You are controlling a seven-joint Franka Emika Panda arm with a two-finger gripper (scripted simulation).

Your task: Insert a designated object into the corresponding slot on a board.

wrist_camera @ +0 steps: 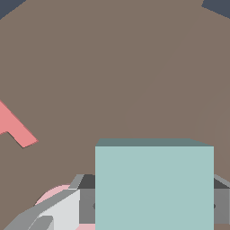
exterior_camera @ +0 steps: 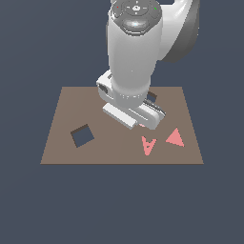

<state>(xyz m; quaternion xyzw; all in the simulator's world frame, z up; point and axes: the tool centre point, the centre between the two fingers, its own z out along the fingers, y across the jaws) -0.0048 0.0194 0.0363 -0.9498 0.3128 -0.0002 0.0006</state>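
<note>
Carrying step: my pincer [wrist_camera: 152, 206] is gripping the teal block [wrist_camera: 154, 186]; next, I am aiming leftward at the square slot [exterior_camera: 82, 136].

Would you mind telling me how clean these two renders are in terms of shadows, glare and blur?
Exterior view: sharp, flat lighting, no cast shadows on the flat brown board, only soft highlights on the white arm. Wrist view: also unblurred and glare-free, though the pale teal square block fills the foreground, its top face shaded darker.

The brown board [exterior_camera: 62, 143] carries a red triangle [exterior_camera: 176, 138] (beside letter A [exterior_camera: 148, 145]).
</note>
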